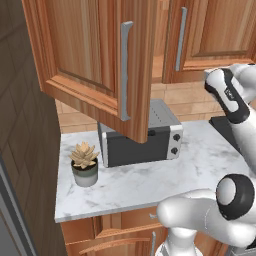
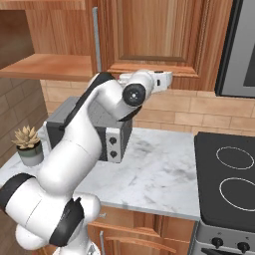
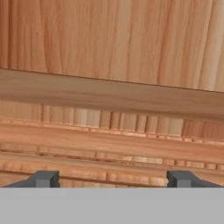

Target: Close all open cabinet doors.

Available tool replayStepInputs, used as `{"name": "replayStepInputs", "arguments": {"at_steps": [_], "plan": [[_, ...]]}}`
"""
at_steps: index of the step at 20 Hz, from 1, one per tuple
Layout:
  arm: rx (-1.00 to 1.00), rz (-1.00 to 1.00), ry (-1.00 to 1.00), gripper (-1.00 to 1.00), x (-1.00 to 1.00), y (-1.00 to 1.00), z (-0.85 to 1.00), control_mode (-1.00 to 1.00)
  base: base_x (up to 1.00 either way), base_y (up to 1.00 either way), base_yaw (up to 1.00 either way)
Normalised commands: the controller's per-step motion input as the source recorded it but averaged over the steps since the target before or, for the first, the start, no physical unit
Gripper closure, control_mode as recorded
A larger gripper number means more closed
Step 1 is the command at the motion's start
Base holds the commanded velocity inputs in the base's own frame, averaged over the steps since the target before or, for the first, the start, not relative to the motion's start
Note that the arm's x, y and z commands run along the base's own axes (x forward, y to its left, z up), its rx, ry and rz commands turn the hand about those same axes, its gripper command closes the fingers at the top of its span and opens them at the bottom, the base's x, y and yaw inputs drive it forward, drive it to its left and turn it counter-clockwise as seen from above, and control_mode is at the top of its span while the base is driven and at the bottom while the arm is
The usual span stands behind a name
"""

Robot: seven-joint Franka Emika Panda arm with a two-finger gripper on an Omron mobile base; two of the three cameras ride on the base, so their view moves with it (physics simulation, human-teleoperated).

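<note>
white marble counter [image 1: 200,165] mid-frame, tan brick backsplash [image 2: 209,112] behind, black stovetop [image 2: 226,184] lower right, dark wall [image 1: 25,150] left

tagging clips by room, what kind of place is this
A home-style kitchen, rendered rather than real. The signs: wooden wall cabinets, one cabinet door standing open over a marble counter, a toaster oven on that counter, and a black stovetop with ring burners beside it.

Arm [image 2: 74,149] of glossy white rounded shells with black joint bands and round dark caps; two small dark grey fingertips [image 3: 43,178], square-ended.
</note>
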Motion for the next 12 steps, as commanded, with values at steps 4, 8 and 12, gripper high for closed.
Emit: {"name": "replayStepInputs", "arguments": {"at_steps": [4, 8, 12], "plan": [[-0.04, -0.22, 0.00, -1.00, 0.77, 0.40, 0.00, -1.00, 0.00, 0.00, 0.00], [-0.03, -0.18, 0.02, -1.00, 0.66, 0.22, 0.00, -1.00, 0.00, 0.00, 0.00], [-0.05, -0.06, 0.21, -1.00, 0.40, 0.00, -0.08, -1.00, 0.00, 0.00, 0.00]]}}
